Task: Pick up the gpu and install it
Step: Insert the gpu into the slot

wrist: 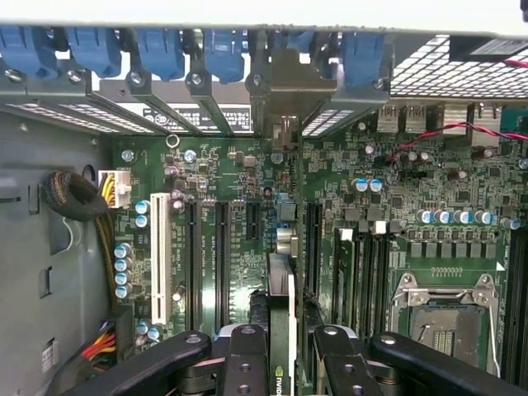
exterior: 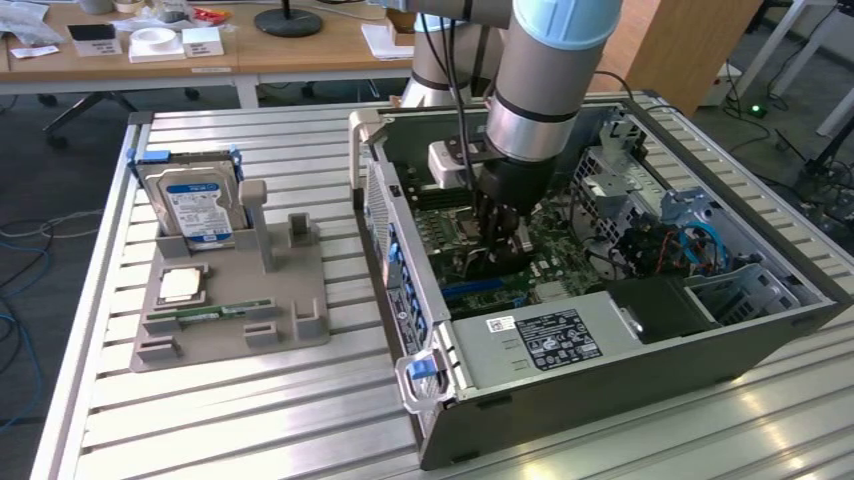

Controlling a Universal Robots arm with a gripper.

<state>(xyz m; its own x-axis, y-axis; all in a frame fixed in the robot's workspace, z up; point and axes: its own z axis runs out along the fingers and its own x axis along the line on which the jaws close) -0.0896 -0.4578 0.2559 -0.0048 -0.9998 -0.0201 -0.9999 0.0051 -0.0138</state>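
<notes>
My gripper (wrist: 282, 342) is lowered into the open computer case (exterior: 747, 330) and is shut on the gpu (wrist: 280, 297). The card is seen edge-on between the two black fingers (wrist: 245, 359), standing upright over the green motherboard (wrist: 388, 206). It runs along the long expansion slots (wrist: 221, 247), and its far end reaches the rear row of slot covers with blue clips (wrist: 223, 49). In the exterior view the gripper (exterior: 501, 235) hangs over the middle of the motherboard, and the card below it is mostly hidden by the arm.
A grey parts holder (exterior: 287, 325) lies at the exterior view's left with a hard drive (exterior: 198, 205), a processor (exterior: 180, 285) and a RAM stick (exterior: 207, 313). Inside the case are the power supply (exterior: 554, 340), cables (exterior: 694, 245) and an empty processor socket (wrist: 445, 326).
</notes>
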